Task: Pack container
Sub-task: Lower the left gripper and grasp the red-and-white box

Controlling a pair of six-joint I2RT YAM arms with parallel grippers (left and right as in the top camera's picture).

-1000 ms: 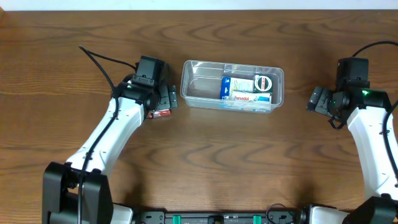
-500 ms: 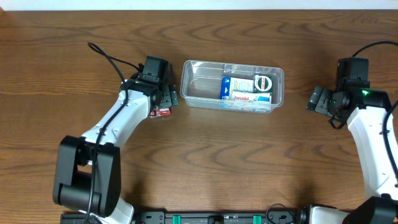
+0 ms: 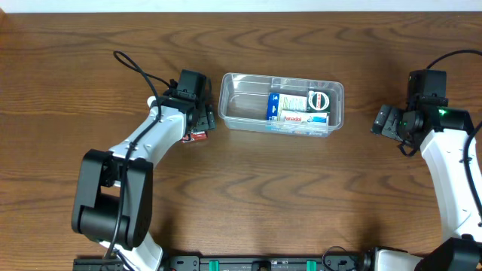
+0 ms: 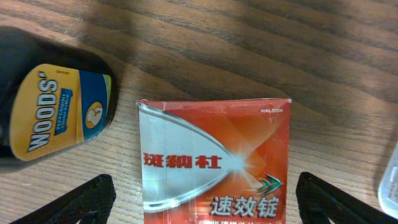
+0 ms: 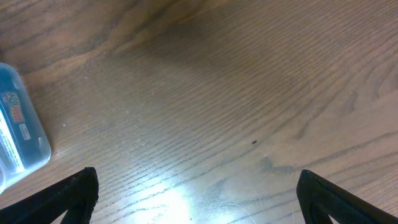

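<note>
— Where does the container stand?

— The clear container sits at the far middle of the bench, between the arms. Small medicine boxes fill its right half; the left half is bare.

— What is left?

— A red carton and a Woods bottle beside it lie outside, just left of it. The left claw straddles the carton, jaws wide, gripping nothing. The right claw, equally wide, hovers over bare bench. Packing looks partly done.

Glowing red-orange with white swoosh on carton, showing yellow-and-blue label on black bottle, revealing blue-and-white boxes through clear container, running brown woodgrain across table
</note>
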